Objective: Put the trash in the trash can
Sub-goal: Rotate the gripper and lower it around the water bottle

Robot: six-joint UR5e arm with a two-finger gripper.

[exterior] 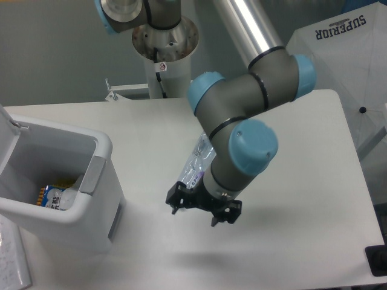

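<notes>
The trash in view is a crushed clear plastic bottle (202, 158) with a white-purple label. It lies on the white table, its lower end hidden behind my wrist. My gripper (200, 211) hangs just in front of the bottle's near end. Its black fingers (176, 202) are spread open with nothing between them. The trash can (100, 147), a boxy white bin with a grey handle panel, stands at the left with its lid up. Roughly a gripper's width of bare table separates it from the gripper.
Inside the bin lie an orange-and-blue packet (48, 196) and a pale item (69, 197) beside it. A white sheet (11, 261) lies at the lower left corner. The arm's base column (163, 57) rises at the back. A white cover (347, 66) stands at the right.
</notes>
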